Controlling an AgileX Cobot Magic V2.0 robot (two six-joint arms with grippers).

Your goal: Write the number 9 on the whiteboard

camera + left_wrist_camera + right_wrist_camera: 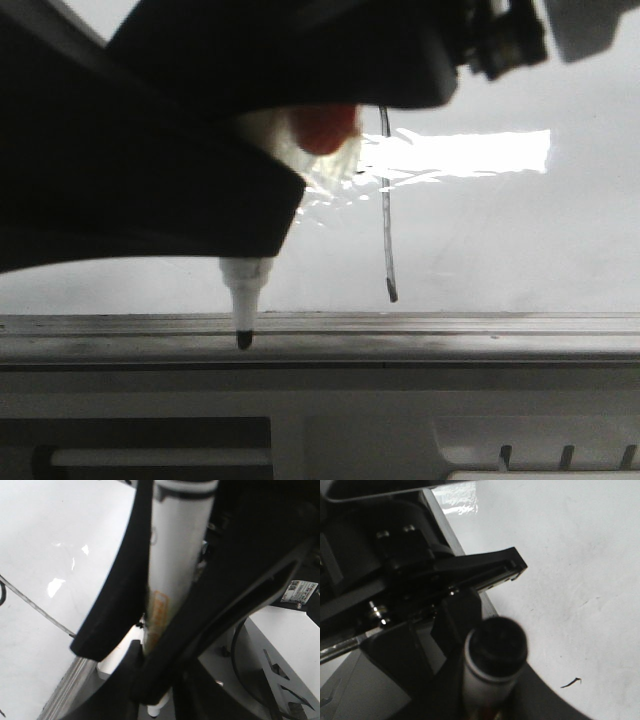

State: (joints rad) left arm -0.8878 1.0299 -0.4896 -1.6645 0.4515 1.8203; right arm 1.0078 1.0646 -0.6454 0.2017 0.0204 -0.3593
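The black left gripper (150, 645) pinches a white-barrelled marker with a black tip (244, 300), tip down at the grey metal rail (400, 325) of the glossy white whiteboard (500, 230). Right of the marker stands a thin black hooked stroke (386, 200) (no loop). The right gripper's state cannot be told.

open: whiteboard (520, 230) right of stroke (386, 215); blocked: rail (450, 325) under marker tip (244, 340)
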